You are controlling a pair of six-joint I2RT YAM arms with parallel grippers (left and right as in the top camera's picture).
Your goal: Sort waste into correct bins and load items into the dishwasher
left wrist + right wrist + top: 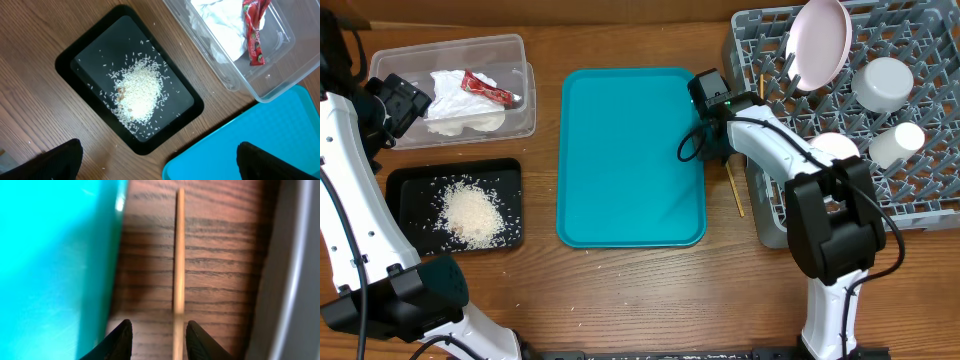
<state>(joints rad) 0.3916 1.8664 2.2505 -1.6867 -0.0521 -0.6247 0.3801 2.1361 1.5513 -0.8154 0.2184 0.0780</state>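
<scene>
Overhead: at the upper left, a clear plastic tub [520, 60] holds a crumpled white napkin [450, 95] and a shiny red wrapper [488, 90]. Below it, a shallow black tray [405, 185] with rounded corners carries a loose heap of white rice [472, 212]. A smooth teal tray [630, 160] lies in the middle. On the right, the grey pegged rack [920, 200] holds a pale round plate [820, 42] on edge, a bowl [885, 83] and a cup [897, 143]. A thin wooden chopstick [734, 190] lies on the wood-grain table [620, 300], between the teal tray and the rack.

Left wrist: the left gripper [159, 147] is spread wide and holds nothing. The black tray and its scattered rice grains lie at centre left. The tub corner with napkin and wrapper is at the upper right, and the teal tray is at the lower right.

Right wrist: the right gripper [159, 330] is parted, its dark fingers [122, 340] on either side of the chopstick's near end, not closed on it. The straight, pale-brown stick runs up the frame, with the teal tray edge to the left and the blurred grey rack wall to the right.
</scene>
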